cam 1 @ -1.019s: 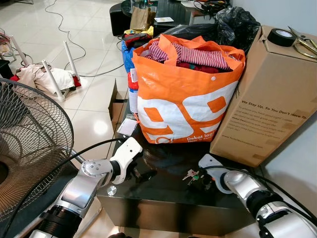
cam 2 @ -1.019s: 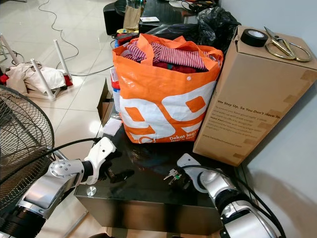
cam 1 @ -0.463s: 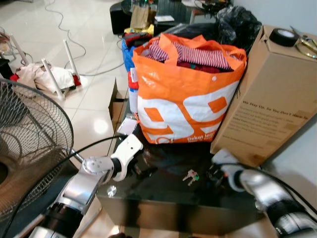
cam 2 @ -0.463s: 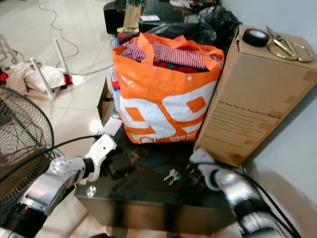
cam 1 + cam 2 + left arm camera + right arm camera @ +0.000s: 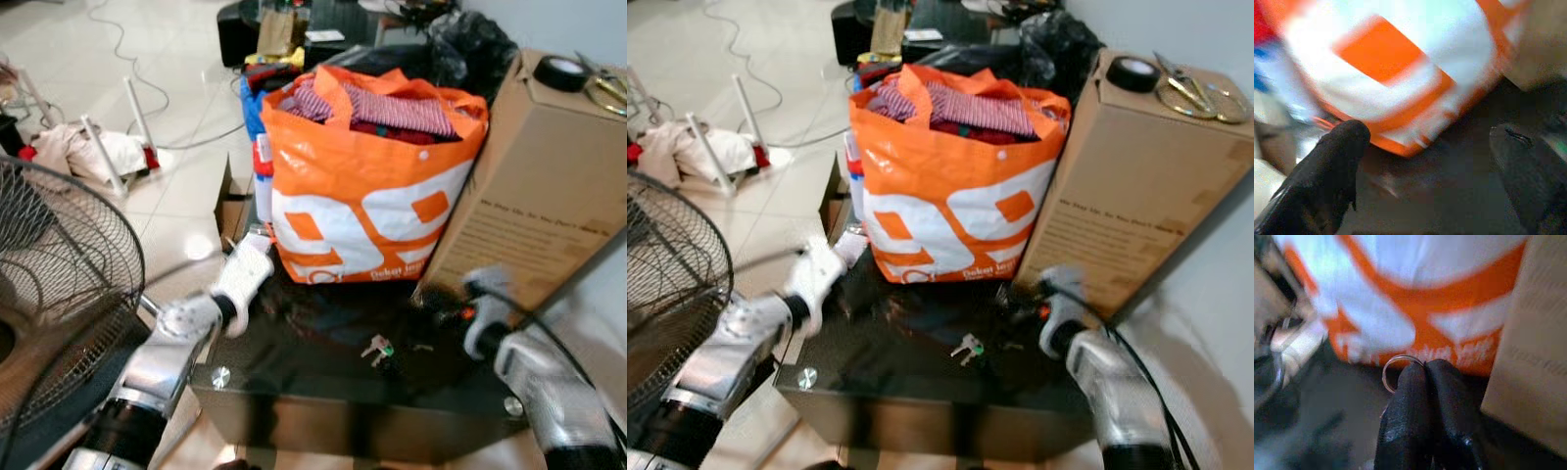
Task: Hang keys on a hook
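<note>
Fingers of the right gripper (image 5: 1425, 369) pinch a ring (image 5: 1396, 367); left gripper (image 5: 1425, 142) gapes wide. Keys (image 5: 377, 348) lie mid-frame on the table (image 5: 323, 392). No hook visible; hanging remains.

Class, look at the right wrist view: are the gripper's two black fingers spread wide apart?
No, the right gripper has its fingers pressed together, pinching a thin metal ring.
</note>
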